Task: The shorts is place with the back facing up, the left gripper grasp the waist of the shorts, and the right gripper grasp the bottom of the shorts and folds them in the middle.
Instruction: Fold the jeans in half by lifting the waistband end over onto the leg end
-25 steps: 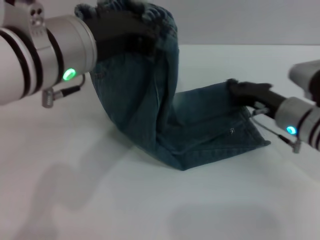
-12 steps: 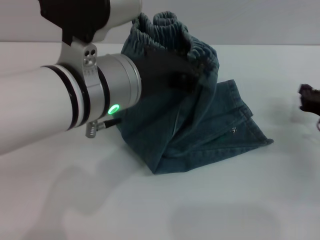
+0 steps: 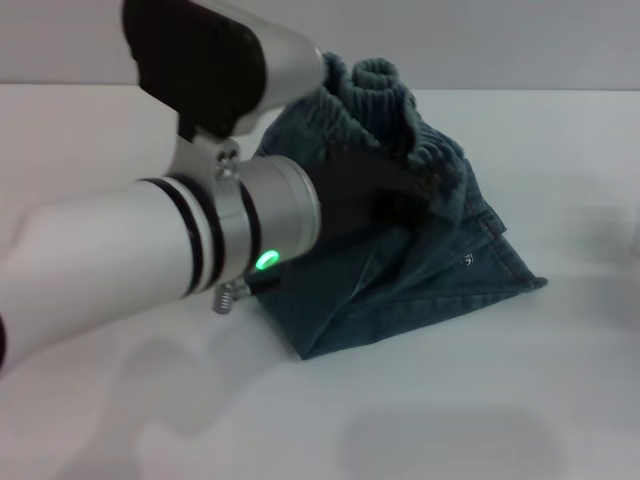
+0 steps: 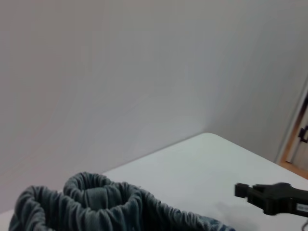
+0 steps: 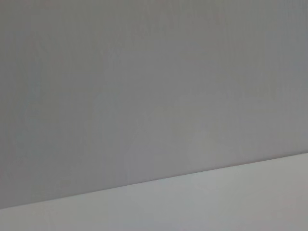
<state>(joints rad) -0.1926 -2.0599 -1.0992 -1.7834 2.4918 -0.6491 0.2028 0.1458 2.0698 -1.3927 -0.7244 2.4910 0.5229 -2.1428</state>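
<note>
The denim shorts point(image 3: 420, 285) lie folded over on the white table point(image 3: 450, 420). My left gripper point(image 3: 405, 200) is shut on the ruffled waist of the shorts point(image 3: 385, 85) and holds it bunched up just above the leg hems point(image 3: 515, 255) at the right. The waist also shows in the left wrist view point(image 4: 96, 197). The right gripper point(image 4: 243, 191) shows only in the left wrist view. It is off to the right, clear of the shorts, shut and empty. The patch and the back pockets are hidden.
My thick white and silver left arm point(image 3: 150, 250) crosses the left half of the head view and hides the table behind it. A grey wall point(image 5: 154, 86) stands behind the table's far edge.
My left gripper has carried the waist to the right and down over the legs. The right gripper moved off the hem and drew back out of the head view.
</note>
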